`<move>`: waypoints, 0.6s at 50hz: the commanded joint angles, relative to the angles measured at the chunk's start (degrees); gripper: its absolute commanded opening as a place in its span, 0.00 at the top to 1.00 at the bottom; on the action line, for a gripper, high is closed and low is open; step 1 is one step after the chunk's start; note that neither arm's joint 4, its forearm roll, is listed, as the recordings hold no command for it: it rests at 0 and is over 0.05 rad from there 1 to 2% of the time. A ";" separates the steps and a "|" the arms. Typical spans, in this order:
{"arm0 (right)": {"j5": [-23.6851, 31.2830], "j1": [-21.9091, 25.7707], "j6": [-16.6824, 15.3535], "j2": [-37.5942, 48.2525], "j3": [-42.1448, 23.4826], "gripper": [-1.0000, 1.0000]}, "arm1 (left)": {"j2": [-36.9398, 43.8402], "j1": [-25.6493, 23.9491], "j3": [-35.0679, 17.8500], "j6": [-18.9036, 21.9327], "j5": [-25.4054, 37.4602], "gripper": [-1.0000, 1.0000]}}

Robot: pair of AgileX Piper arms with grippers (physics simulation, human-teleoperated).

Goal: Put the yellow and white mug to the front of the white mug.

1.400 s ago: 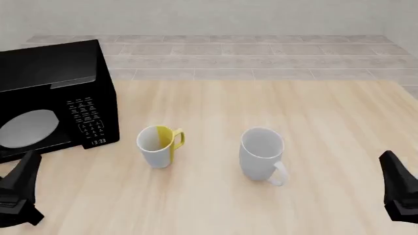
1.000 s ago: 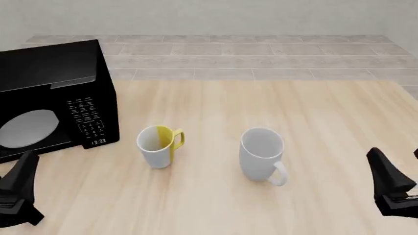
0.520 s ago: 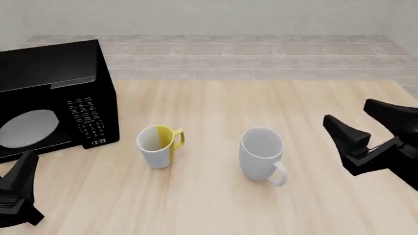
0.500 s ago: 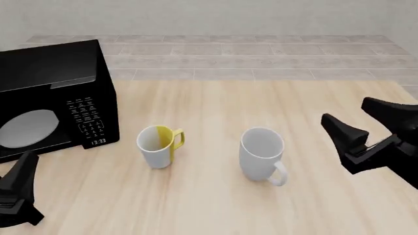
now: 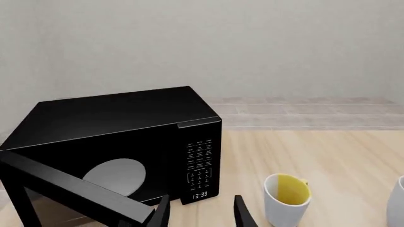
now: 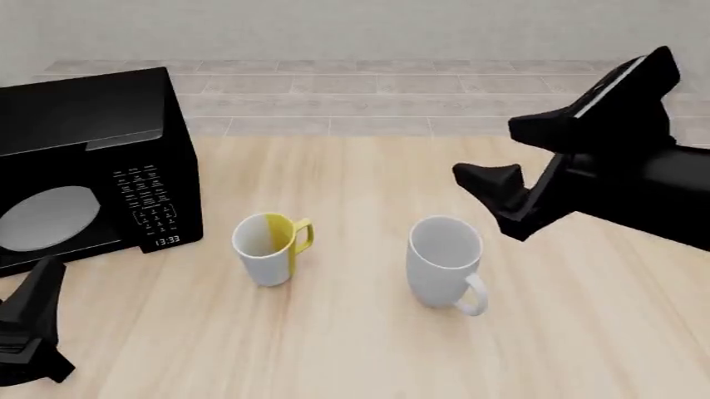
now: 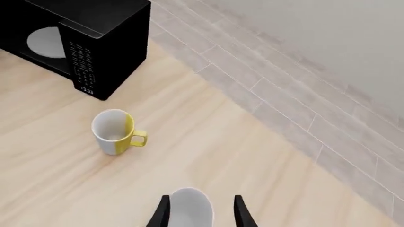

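The short yellow and white mug with a yellow handle [image 6: 268, 247] is seen standing upright a little left of centre in the front view, on the pale wooden surface [image 6: 367, 349]. The taller plain white mug [image 6: 445, 263] stands upright to its right, well apart from it, with bare wood between the two and its handle turned toward the lower right of the frame. A black microwave oven with a round window and a keypad [image 6: 95, 162] fills the left edge of the frame; a strip of wood separates its front corner from the yellow and white mug.

The right gripper [image 6: 513, 172] is held above the surface at the upper right of the frame, just above and to the right of the white mug — its jaws are spread wide and hold nothing. In the right wrist view the white mug's rim [image 7: 191, 208] lies between the two fingertips. The left gripper [image 6: 32, 332] sits low at the bottom left corner of the front view; in the left wrist view its jaws are parted and empty.

A broad stretch of open wood lies along the bottom of the frame below both mugs — and more lies beyond them, up to the surface's far edge, where grey floor tiles [image 6: 388, 91] begin.
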 commanded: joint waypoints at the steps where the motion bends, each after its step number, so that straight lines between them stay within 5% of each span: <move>1: 3.95 5.94 -3.34 11.45 -8.33 0.00 | 0.00 0.00 0.00 0.00 0.00 0.00; 30: 11.13 5.59 -9.55 32.26 -25.63 0.00 | -0.01 0.00 0.00 0.00 0.00 0.00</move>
